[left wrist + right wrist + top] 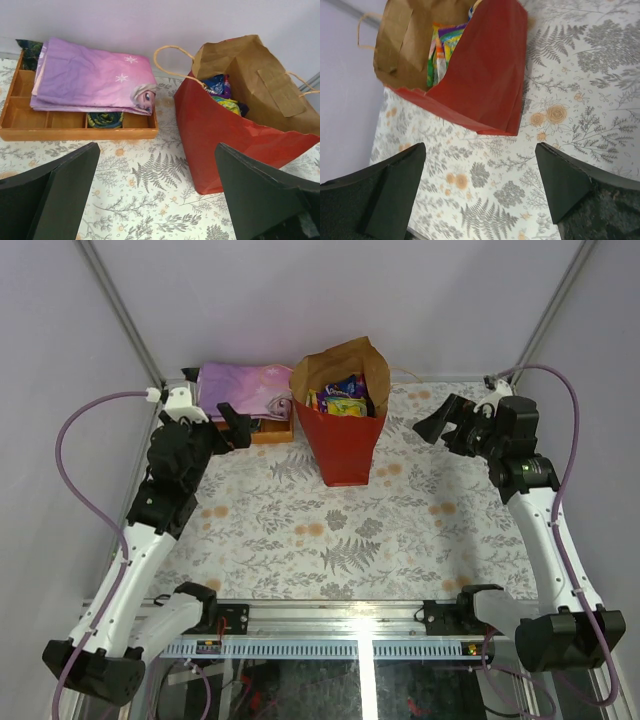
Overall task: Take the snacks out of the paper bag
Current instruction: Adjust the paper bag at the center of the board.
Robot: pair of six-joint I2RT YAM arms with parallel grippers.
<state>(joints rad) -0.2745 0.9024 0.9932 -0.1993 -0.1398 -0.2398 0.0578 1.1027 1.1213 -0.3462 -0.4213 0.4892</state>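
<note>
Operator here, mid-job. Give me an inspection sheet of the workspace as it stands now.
Surface: fern-print table cover, lying flat.
Job's things: paper bag upright at the far middle, mouth open; snacks inside it, no packet seen outside.
Clutter: wooden tray left of the bag and apart from it, with a folded pink-purple cloth on top.
Grippers: left gripper open and empty, facing the tray and bag; right gripper open and empty, facing the bag.
Cables: left purple cable and right purple cable loop outside the arms, away from the bag.
Surroundings: plain lilac walls; metal frame and rails along the table's front edge.
</note>
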